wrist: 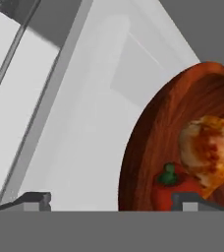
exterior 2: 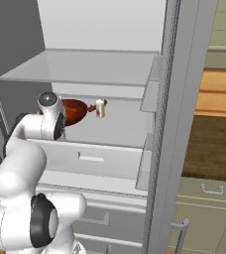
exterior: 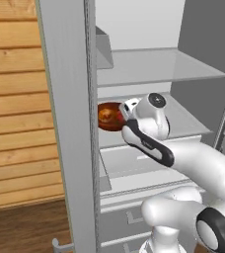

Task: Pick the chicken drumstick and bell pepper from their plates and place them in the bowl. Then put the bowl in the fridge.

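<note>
The reddish-brown bowl (exterior: 107,116) (exterior 2: 74,111) (wrist: 151,147) rests on the middle shelf inside the open fridge (exterior: 159,66) (exterior 2: 85,67). In it lie the orange-brown chicken drumstick (wrist: 210,147) and the red bell pepper (wrist: 164,191) with its green stem. My gripper (exterior: 127,111) (exterior 2: 97,108) (wrist: 114,202) is at the bowl's near rim. It is open: one fingertip (wrist: 35,199) is outside the bowl and the other (wrist: 192,199) is over its inside, and the rim passes between them. The plates are out of view.
The open grey fridge door (exterior: 65,99) (exterior 2: 179,99) stands close beside the arm. A higher shelf (exterior: 149,69) hangs over the bowl, and pale drawers (exterior: 134,163) (exterior 2: 90,158) sit below it. Wood panelling (exterior: 16,123) is to the left.
</note>
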### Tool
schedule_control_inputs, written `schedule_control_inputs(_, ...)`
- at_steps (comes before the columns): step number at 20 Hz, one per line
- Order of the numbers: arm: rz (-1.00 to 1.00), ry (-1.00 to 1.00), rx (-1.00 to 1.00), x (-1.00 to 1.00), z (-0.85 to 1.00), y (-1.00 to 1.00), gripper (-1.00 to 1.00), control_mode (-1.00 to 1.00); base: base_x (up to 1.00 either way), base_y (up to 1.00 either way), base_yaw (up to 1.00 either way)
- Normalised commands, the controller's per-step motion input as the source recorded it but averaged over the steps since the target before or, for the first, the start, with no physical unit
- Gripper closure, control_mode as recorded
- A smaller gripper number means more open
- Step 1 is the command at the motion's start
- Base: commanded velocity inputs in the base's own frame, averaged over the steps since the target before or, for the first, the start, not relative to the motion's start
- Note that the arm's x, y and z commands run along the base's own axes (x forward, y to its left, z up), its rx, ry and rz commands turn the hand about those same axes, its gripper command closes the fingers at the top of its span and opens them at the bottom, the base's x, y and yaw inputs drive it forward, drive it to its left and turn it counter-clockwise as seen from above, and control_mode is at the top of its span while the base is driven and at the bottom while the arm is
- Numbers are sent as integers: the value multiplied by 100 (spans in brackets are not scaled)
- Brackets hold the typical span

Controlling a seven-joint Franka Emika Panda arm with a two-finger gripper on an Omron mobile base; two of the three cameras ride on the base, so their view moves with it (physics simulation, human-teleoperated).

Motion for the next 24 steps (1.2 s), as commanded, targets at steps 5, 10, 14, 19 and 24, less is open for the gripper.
schedule_control_inputs(5,-2,-2,0,-89,73,-6,-100,-100,0,0,0)
schedule_control_inputs(10,-3,0,0,-100,39,-23,-100,-100,0,0,0)
schedule_control_inputs(14,-6,0,2,-100,12,-35,-100,-100,0,0,0)
schedule_control_inputs(19,-8,0,2,-100,12,-46,-100,-100,0,0,0)
schedule_control_inputs(24,-12,-8,1,-100,1,-47,-100,-100,0,0,0)
